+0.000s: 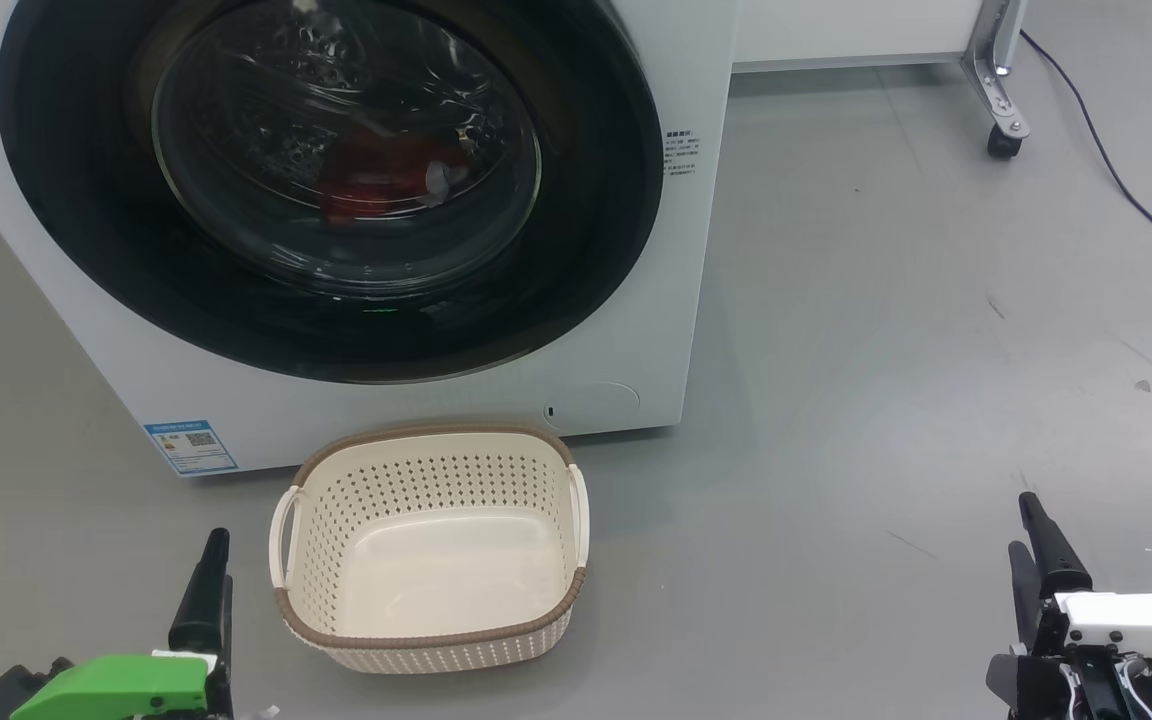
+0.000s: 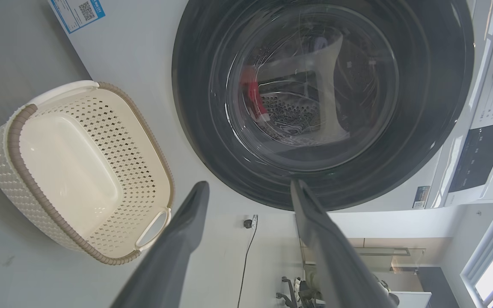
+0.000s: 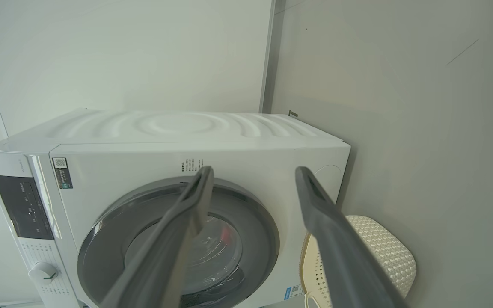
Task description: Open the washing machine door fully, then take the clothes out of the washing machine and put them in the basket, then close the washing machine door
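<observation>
Grey floor [image 1: 936,300] w/ dark cable [image 1: 1116,170] beside castor [image 1: 1004,142] of metal frame leg [image 1: 991,70].

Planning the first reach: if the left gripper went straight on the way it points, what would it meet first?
Probably the washing machine door: the open left gripper points at its lower rim, though depth is unclear.

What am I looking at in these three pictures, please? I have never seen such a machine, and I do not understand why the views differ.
This is a wheeled robot with two arms. One picture comes from its head, looking down; the other two come from cameras on its wrists, looking along the dark fingers. The left claw and the right claw are both open and hold nothing. On the grey floor stands a white washing machine; its round black door is shut. Red clothes show behind the glass. In front stands a cream basket, with nothing in it.
</observation>
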`<state>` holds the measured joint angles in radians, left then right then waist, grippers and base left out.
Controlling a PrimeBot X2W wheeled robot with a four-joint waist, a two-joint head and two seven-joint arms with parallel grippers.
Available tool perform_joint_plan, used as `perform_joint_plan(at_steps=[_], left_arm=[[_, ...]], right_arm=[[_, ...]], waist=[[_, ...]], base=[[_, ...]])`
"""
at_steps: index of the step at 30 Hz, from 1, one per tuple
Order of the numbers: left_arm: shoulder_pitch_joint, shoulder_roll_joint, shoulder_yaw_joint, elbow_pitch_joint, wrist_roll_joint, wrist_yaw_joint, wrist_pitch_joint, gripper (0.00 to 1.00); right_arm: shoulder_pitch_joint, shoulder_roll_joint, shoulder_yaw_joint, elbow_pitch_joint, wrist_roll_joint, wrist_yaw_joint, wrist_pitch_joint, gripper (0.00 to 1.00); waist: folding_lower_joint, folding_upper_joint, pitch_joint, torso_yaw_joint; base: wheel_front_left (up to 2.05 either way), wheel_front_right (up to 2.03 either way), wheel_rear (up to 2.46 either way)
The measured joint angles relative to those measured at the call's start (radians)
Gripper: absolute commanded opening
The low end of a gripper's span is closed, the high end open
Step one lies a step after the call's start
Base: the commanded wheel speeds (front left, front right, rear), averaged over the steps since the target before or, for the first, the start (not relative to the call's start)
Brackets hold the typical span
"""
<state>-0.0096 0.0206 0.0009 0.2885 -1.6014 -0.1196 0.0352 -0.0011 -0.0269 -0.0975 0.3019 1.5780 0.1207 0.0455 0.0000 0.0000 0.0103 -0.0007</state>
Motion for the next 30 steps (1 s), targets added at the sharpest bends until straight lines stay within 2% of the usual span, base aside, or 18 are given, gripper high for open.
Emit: perform_joint_plan(at_steps=[12, 23, 30], left_arm=[[-0.017, 0.007, -0.048, -0.013, 0.100, 0.000, -0.047, 1.00], [-0.045, 0.052, -0.117, -0.021, 0.322, 0.002, -0.082, 1.00], [-0.055, 0.058, -0.138, -0.039, 0.474, 0.037, -0.109, 1.00]], right_arm=[[-0.002, -0.042, 0.039, -0.015, -0.128, 0.000, -0.055, 1.00], [-0.012, -0.097, 0.099, -0.031, -0.319, 0.000, -0.098, 1.00], [-0.025, -0.130, 0.142, -0.042, -0.479, -0.011, -0.122, 1.00]], waist=[[0.0000, 0.0000, 0.007, 0.002], [0.0000, 0.0000, 0.015, 0.004], [0.0000, 0.0000, 0.020, 0.005]], base=[[0.00, 0.00, 0.00], [0.00, 0.00, 0.00], [0.00, 0.00, 0.00]])
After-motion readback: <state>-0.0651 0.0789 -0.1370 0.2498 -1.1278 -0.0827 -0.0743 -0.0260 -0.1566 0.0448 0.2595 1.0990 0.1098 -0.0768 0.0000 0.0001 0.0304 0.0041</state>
